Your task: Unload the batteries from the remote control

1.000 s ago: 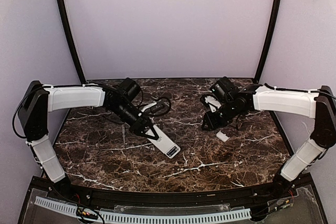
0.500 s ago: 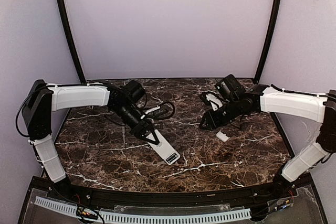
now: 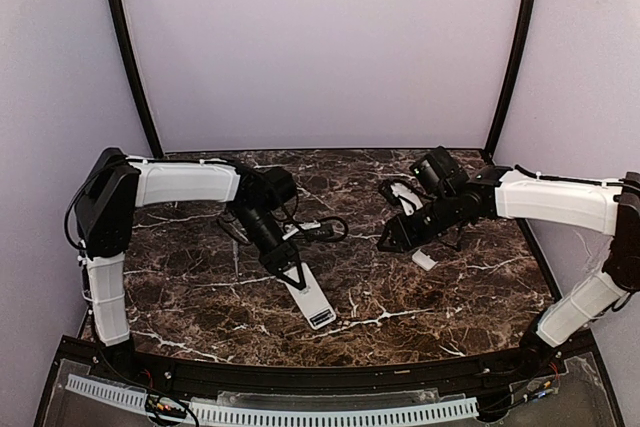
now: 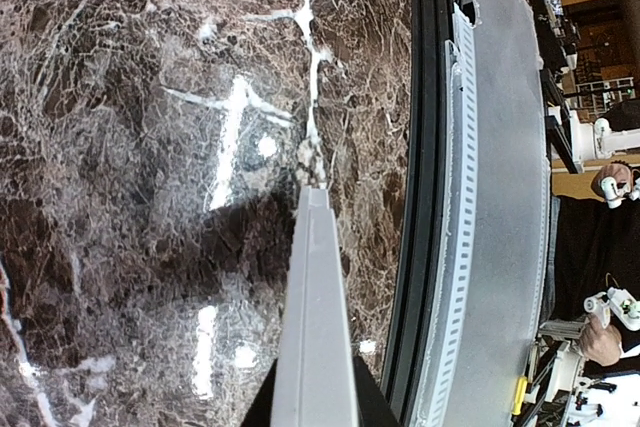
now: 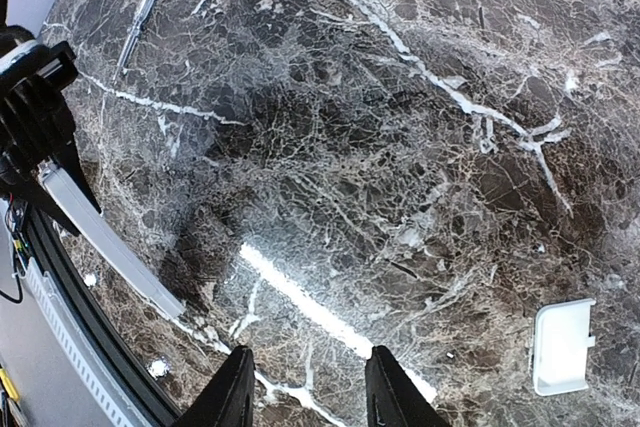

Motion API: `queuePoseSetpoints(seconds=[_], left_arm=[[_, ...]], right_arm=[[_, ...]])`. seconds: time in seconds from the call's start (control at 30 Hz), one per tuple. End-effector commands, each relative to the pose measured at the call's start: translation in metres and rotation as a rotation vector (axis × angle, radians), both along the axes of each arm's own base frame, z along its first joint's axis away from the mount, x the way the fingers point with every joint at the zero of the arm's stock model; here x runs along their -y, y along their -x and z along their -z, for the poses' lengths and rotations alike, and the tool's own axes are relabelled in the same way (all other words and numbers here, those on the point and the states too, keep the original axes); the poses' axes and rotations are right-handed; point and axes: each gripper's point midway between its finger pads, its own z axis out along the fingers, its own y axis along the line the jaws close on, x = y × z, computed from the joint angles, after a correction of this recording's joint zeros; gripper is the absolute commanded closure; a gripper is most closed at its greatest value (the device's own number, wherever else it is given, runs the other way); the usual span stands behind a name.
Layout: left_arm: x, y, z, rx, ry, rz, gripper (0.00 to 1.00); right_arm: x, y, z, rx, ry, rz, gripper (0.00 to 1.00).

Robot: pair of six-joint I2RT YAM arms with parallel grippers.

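The jaws of the left gripper (image 3: pixel 288 272) are clamping one end of the remote control (image 3: pixel 312 302), holding it out over the near middle of the marble table (image 3: pixel 200 287), with its printed free end pointing toward the front edge. The right gripper (image 5: pixel 310 387) is hovering over the table's right half with its jaws partly apart and nothing between them. A small white cover (image 5: pixel 560 347) is lying on the marble near it.

2 arms (image 3: pixel 185 184): white shells, black joints, looping black cables (image 3: pixel 325 230).
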Motion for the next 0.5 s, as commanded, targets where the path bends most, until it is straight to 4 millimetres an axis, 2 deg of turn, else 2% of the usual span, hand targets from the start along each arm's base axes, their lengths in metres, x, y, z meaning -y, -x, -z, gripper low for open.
queuePoseSetpoints(seconds=[0.0,0.07,0.17,0.23,0.37,0.47], left_arm=[[-0.005,-0.006,0.015,0.004,-0.091,0.031,0.99],[-0.004,-0.009,0.022,0.007,-0.113,0.033,0.97],[-0.003,-0.017,0.030,0.030,-0.133,0.035,0.86],[-0.003,-0.021,0.034,0.050,-0.148,0.037,0.83],[-0.003,-0.031,0.042,0.088,-0.176,0.033,0.68],[-0.003,-0.038,0.048,0.112,-0.194,0.030,0.66]], right_arm=[[-0.004,0.003,-0.004,0.021,-0.030,-0.023,0.62],[-0.004,0.004,-0.005,0.023,-0.032,-0.023,0.62],[-0.004,0.004,-0.005,0.023,-0.034,-0.026,0.62],[-0.004,0.005,-0.005,0.021,-0.036,-0.028,0.62],[-0.006,0.005,-0.003,0.017,-0.039,-0.033,0.62],[-0.007,0.005,-0.003,0.017,-0.042,-0.036,0.62]])
